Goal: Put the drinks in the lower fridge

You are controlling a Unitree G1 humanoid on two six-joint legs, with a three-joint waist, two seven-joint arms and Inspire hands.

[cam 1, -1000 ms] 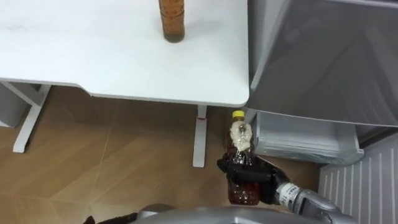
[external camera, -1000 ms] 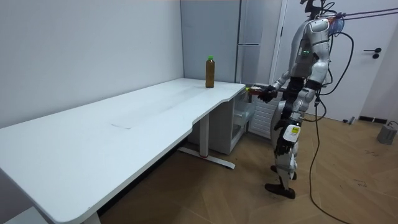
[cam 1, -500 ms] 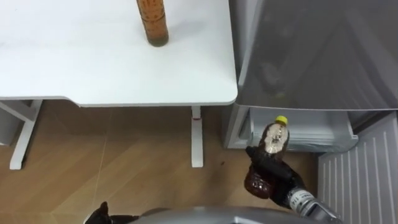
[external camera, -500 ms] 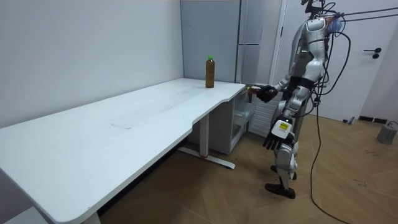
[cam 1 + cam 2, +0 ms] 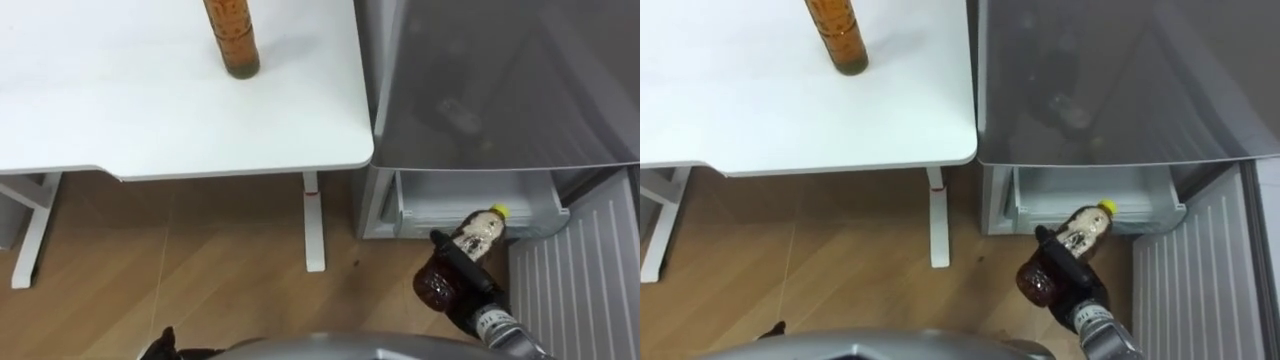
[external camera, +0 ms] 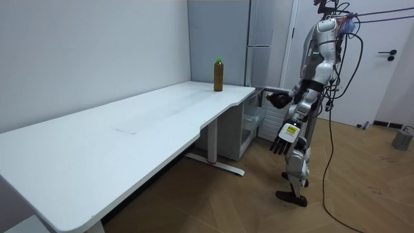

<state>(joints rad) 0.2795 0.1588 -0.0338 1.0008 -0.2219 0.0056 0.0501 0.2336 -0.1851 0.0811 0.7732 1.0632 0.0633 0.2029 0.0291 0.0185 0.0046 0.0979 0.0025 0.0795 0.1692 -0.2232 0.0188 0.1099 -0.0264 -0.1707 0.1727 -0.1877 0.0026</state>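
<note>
Robot stands on the wooden floor directly in front of the fridge [image 5: 500,90], facing it, as seen in the room view. The fridge's upper door is closed. Its lower compartment [image 5: 470,205] is open and its pale interior is visible. The lower door [image 5: 578,275] is swung out on the robot's right of the fridge, ribbed inner face showing. The right hand [image 5: 462,275] is held out low before the fridge, fingers wrapped firmly round the middle of a brown drink bottle [image 5: 480,233] with a yellow cap. This held bottle is tilted, cap end toward the fridge and base toward the robot. In the eye views the cap lies against the front edge of the lower compartment, while the body hangs over the floor just outside it. Whether the cap has crossed into the compartment cannot be determined. The left hand [image 6: 283,138] hangs at the robot's side, away from the fridge front, fingers straight and spread, holding nothing. A white table [image 5: 150,110] stands immediately to the left of the fridge, its corner close to the fridge's side wall. A second bottle [image 5: 230,35] of amber drink stands upright on that table, near the end closest to the fridge and well apart from either hand; the room view shows it has a green cap.
</note>
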